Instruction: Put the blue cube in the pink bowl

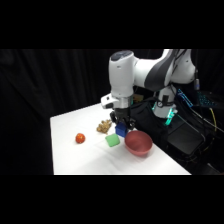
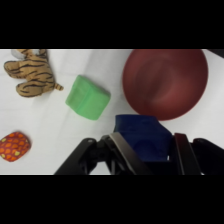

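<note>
The blue cube (image 2: 140, 133) sits between my gripper's (image 2: 150, 149) two black fingers, which are shut on its sides. From the side, the gripper (image 1: 122, 126) comes straight down with the blue cube (image 1: 120, 131) at its tip, just left of the pink bowl (image 1: 138, 142). In the wrist view the pink bowl (image 2: 166, 82) lies empty just beyond the cube, at the upper right. The cube is held clear of the table.
A light-green cube (image 1: 112, 141) (image 2: 88, 97) lies close beside the blue one. A striped toy tiger (image 1: 104, 127) (image 2: 31, 71) and a red-orange ball (image 1: 80, 138) (image 2: 14, 146) lie further left. Dark equipment and cables stand right of the table (image 1: 75, 160).
</note>
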Robot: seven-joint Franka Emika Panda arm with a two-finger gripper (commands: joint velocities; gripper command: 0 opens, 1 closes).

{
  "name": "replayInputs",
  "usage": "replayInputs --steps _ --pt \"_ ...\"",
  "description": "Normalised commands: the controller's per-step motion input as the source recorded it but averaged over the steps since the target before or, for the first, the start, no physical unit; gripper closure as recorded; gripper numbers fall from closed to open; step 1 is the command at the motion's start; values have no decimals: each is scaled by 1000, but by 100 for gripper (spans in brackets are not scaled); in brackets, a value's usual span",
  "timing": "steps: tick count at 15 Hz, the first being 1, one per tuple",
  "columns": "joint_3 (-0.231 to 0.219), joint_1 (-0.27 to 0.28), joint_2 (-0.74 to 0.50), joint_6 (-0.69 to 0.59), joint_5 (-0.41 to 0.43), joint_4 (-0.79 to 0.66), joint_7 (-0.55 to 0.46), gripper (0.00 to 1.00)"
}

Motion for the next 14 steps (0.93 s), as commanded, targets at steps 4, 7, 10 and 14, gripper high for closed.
replayInputs --steps 4,7,10,14 --pt "42 56 -277 224 146 -354 94 75" --pt "31 40 -195 230 138 -300 73 75" --pt "30 30 -128 217 162 -248 23 75" --pt "43 27 -29 226 225 -169 -77 75"
